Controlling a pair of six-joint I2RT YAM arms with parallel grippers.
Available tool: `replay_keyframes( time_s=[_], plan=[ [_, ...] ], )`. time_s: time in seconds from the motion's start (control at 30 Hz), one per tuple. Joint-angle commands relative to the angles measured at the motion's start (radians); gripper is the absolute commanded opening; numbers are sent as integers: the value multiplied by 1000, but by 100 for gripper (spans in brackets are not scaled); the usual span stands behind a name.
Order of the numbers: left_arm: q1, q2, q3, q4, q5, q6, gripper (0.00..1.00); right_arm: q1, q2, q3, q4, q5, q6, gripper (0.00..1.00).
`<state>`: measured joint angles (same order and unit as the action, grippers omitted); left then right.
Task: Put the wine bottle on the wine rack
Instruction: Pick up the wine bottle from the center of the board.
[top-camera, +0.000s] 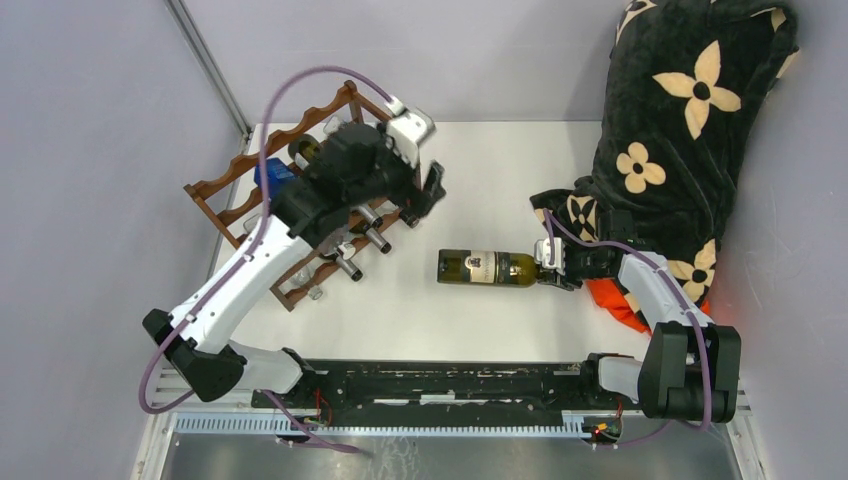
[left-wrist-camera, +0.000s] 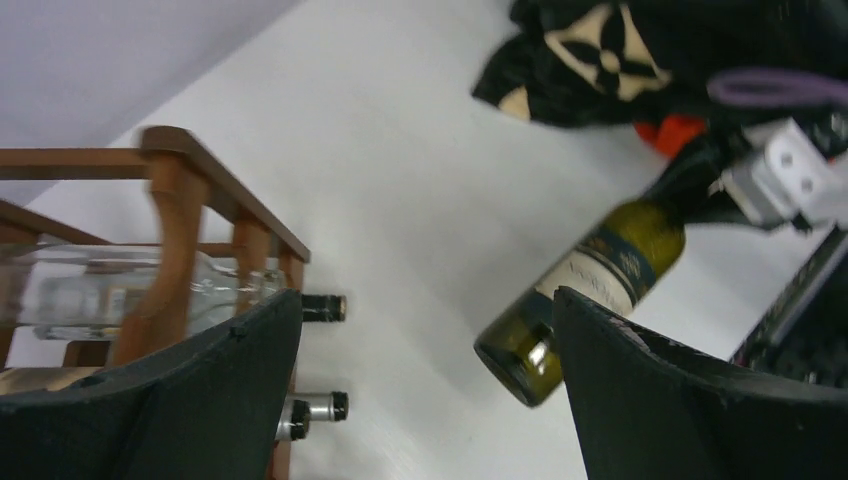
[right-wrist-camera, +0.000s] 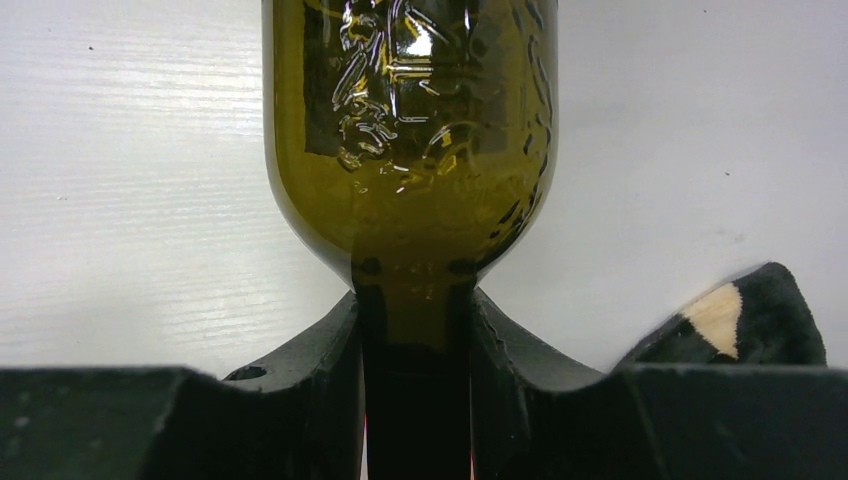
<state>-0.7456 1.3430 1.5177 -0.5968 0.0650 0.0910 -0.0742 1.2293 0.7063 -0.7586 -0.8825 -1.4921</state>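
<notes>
A green wine bottle (top-camera: 490, 267) with a pale label lies level at mid-table, its base pointing left. My right gripper (top-camera: 548, 268) is shut on its neck; in the right wrist view the fingers (right-wrist-camera: 320, 380) clamp the dark neck below the bottle's shoulder (right-wrist-camera: 410, 130). The brown wooden wine rack (top-camera: 228, 172) stands at the back left and holds several bottles. My left gripper (top-camera: 432, 190) hovers open and empty just right of the rack. The left wrist view has the rack (left-wrist-camera: 175, 200) on the left, the green bottle (left-wrist-camera: 590, 290) on the right, and the open left gripper (left-wrist-camera: 425, 390).
A black cloth with beige flowers (top-camera: 680, 120) is heaped at the back right, with something orange (top-camera: 615, 300) under it beside my right arm. Clear bottles' capped necks (top-camera: 375, 238) stick out of the rack's front. Grey walls close in the table on the left and at the back.
</notes>
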Motion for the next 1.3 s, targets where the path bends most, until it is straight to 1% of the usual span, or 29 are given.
replay_keyframes(
  time_s=[0.0, 0.13, 0.23, 0.47, 0.6, 0.67, 0.7, 0.73, 0.77, 0.8, 0.9, 1.0, 1.13, 1.27],
  plan=[
    [126, 18, 148, 8, 58, -242, 98, -3, -37, 48, 57, -154, 70, 0],
    [206, 73, 243, -24, 73, -333, 96, -2, -37, 49, 76, -159, 103, 0],
    [243, 105, 283, -11, 73, -397, 95, -3, -36, 55, 93, -159, 122, 0],
    [334, 147, 271, 116, 48, -573, 92, -1, -33, 65, 119, -162, 173, 0],
    [362, 189, 270, 168, -12, -656, 90, -1, -33, 70, 132, -164, 199, 0],
    [365, 212, 271, 186, -87, -696, 89, 1, -35, 71, 142, -164, 210, 0],
    [366, 222, 271, 187, -145, -722, 87, 1, -35, 71, 151, -165, 218, 0],
    [366, 235, 276, 187, -174, -744, 83, 1, -36, 71, 156, -165, 223, 0],
    [368, 247, 285, 180, -226, -761, 78, 0, -36, 71, 161, -167, 227, 0],
    [367, 260, 297, 170, -258, -779, 75, 2, -37, 71, 165, -169, 232, 0],
    [369, 317, 359, 116, -347, -832, 75, 4, -37, 67, 178, -176, 246, 0],
    [373, 404, 458, 25, -417, -899, 75, 8, -36, 67, 179, -180, 249, 0],
    [379, 528, 578, -72, -440, -977, 76, 10, -37, 76, 179, -184, 254, 0],
    [381, 594, 603, -87, -430, -1010, 75, 10, -46, 81, 179, -190, 262, 0]
  ],
)
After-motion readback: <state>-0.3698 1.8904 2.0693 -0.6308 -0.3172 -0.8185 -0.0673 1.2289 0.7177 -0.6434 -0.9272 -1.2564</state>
